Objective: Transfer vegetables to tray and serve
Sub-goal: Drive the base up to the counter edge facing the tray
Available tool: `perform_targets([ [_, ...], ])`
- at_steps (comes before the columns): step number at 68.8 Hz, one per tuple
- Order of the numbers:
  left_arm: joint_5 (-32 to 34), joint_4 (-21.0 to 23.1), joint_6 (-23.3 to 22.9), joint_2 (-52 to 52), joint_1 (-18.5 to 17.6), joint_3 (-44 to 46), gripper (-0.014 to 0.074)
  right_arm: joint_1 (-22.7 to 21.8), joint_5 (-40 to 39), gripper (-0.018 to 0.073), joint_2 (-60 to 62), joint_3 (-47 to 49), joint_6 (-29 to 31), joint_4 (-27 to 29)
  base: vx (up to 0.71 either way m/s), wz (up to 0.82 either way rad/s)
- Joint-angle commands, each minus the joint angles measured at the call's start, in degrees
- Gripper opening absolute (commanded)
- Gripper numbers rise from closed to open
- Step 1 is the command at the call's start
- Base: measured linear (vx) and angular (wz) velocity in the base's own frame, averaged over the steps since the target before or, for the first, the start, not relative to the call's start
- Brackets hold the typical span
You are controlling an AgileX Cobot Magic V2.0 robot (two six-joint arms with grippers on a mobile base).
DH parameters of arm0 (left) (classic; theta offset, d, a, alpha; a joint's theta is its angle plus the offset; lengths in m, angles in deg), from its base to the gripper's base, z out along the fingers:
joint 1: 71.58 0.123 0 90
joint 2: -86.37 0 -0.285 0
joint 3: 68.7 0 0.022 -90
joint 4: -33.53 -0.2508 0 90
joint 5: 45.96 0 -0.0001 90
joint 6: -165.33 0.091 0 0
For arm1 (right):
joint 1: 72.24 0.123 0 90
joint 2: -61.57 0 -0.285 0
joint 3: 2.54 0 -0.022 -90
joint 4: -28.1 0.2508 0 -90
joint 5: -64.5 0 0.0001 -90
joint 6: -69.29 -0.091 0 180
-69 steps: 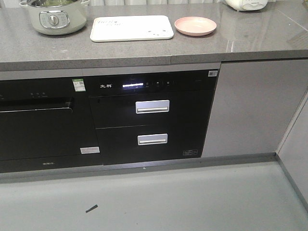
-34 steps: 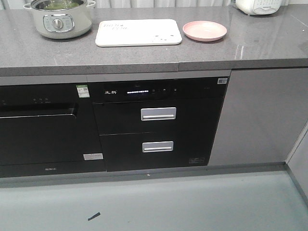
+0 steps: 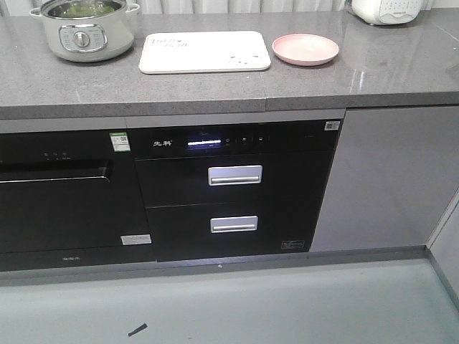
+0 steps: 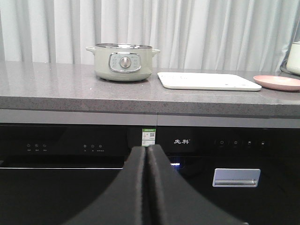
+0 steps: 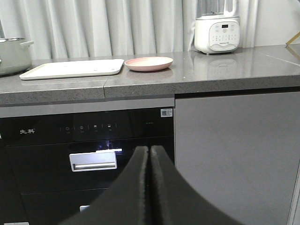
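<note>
Vegetables (image 3: 83,9) show as a green heap inside the pale-green pot (image 3: 86,37). The pot stands on the grey desk (image 3: 215,89) just left of the tray (image 3: 204,51), and a pink plate (image 3: 305,49) lies just to the tray's right.

From what shows over the rim they look like loose leaves: light, limp, easily torn and probably damp. I'd judge a gentle pinch low on the bunch, at the firmer ribs, safer than nipping a leaf edge. Which way the leaves point, or where their long axis runs, I cannot tell, as only a patch of green shows.

The tray lies flat, its long side along the desk edge, with no leaves on it yet. The left fingers (image 4: 137,168) are pressed together on nothing, below the tray's level and facing the black appliance fronts (image 3: 229,186). The right fingers (image 5: 139,168) are likewise pressed together and empty, low and to the tray's right.
</note>
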Motion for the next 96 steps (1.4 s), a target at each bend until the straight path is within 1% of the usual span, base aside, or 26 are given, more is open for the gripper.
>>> perform_targets([
  [1,4.46,0.12,0.00,0.92,-0.06,-0.62,-0.0007,-0.45,-4.50,-0.0001,0.03,-0.25,0.47,-0.21,0.04,-0.04],
  [96,4.46,0.12,0.00,0.92,-0.06,-0.62,-0.0007,-0.45,-4.57,-0.0001,0.03,-0.25,0.47,-0.21,0.07,-0.01],
])
